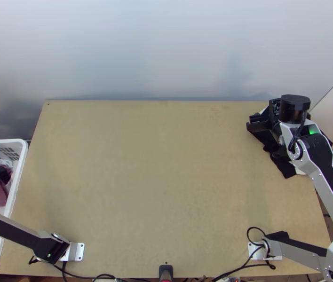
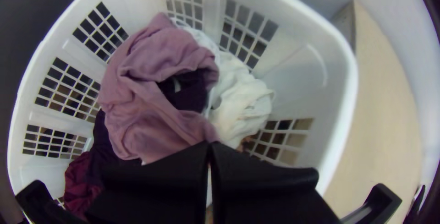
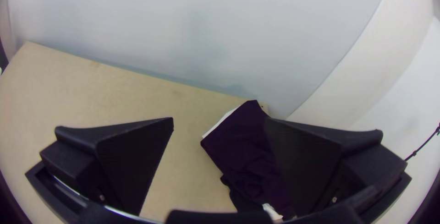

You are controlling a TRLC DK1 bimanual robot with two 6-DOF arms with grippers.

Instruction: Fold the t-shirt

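The step in hand, as I judge, is to take the next garment from the slotted white plastic basket (image 2: 337,114). The broad black left gripper (image 2: 209,146) is closed above it, with the crumpled pink soft cloth (image 2: 146,77) pinched between its fingertips; it should stay closed and lift out only that cloth. The broad black right gripper (image 3: 219,121), its fingers apart, should rise straight, not dragging the flat, folded dark purple cloth (image 3: 243,146) on the light wooden table's (image 1: 157,178) far right corner. This is maybe the t-shirt, folded. I count 2 grippers, 1 basket, 1 table, at least 4 garments in the basket and at least 2 in the corner pile.
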